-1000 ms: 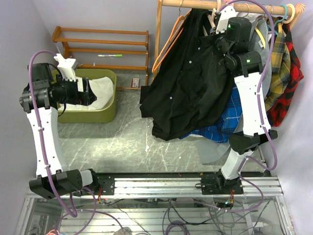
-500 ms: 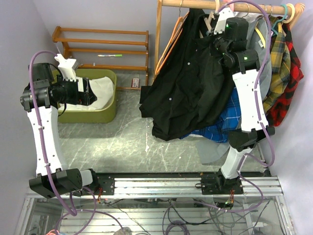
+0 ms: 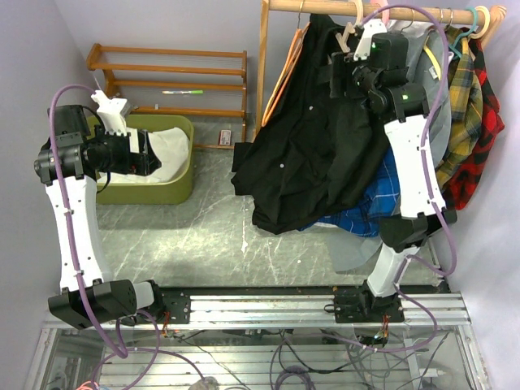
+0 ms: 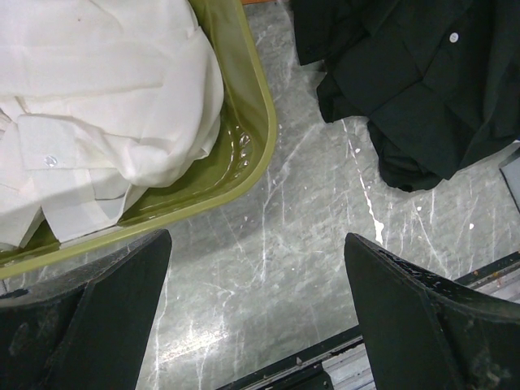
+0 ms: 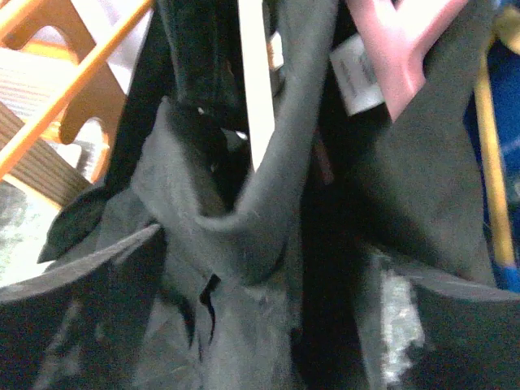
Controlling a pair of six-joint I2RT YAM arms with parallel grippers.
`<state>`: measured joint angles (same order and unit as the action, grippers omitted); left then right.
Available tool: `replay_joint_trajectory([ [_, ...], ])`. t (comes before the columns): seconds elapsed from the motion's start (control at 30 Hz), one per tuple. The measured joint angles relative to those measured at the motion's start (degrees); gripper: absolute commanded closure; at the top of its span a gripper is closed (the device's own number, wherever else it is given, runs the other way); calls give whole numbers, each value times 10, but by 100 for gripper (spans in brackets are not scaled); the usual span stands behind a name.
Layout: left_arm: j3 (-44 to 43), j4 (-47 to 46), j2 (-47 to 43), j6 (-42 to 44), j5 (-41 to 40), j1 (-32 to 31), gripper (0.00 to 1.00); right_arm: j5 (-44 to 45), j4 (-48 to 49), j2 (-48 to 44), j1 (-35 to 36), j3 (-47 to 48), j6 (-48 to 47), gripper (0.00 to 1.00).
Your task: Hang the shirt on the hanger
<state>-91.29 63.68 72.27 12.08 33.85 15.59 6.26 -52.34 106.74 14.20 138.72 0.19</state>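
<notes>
The black shirt point(image 3: 313, 154) hangs from the wooden rail point(image 3: 325, 6), its hem bunched on the grey table point(image 3: 179, 236). A pale peach hanger point(image 3: 349, 34) shows at its collar, under the rail. My right gripper point(image 3: 340, 75) is up at the collar, open. In the right wrist view its dark fingers point(image 5: 81, 325) stand wide apart with a fold of shirt point(image 5: 252, 203) between them; a pinkish plastic piece point(image 5: 398, 49) shows above. My left gripper point(image 3: 150, 154) hovers open by the green tub, with nothing between its fingers point(image 4: 455, 325) over the table point(image 4: 268, 268).
Thin orange hangers point(image 3: 284, 73) hang left of the shirt. A blue plaid shirt point(image 3: 366, 213) hangs behind it, yellow and red plaid ones point(image 3: 467, 114) at far right. The green tub point(image 3: 154, 188) holds white cloth point(image 4: 106, 106). A wooden shelf rack point(image 3: 171, 75) stands at the back.
My right gripper has moved left and a little down along the collar and has opened; it was shut before. The left arm has not moved.
</notes>
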Motion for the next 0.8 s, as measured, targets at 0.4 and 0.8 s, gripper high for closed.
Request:
replay_joint_trajectory([
  [0.4,-8,-10,-12,-31,-66,1,1,25,142,-359,8,-283,91,0],
  [0.8,45,-110,-112,-122,-248,10,1,101,155,-656,8,-725,305,0],
])
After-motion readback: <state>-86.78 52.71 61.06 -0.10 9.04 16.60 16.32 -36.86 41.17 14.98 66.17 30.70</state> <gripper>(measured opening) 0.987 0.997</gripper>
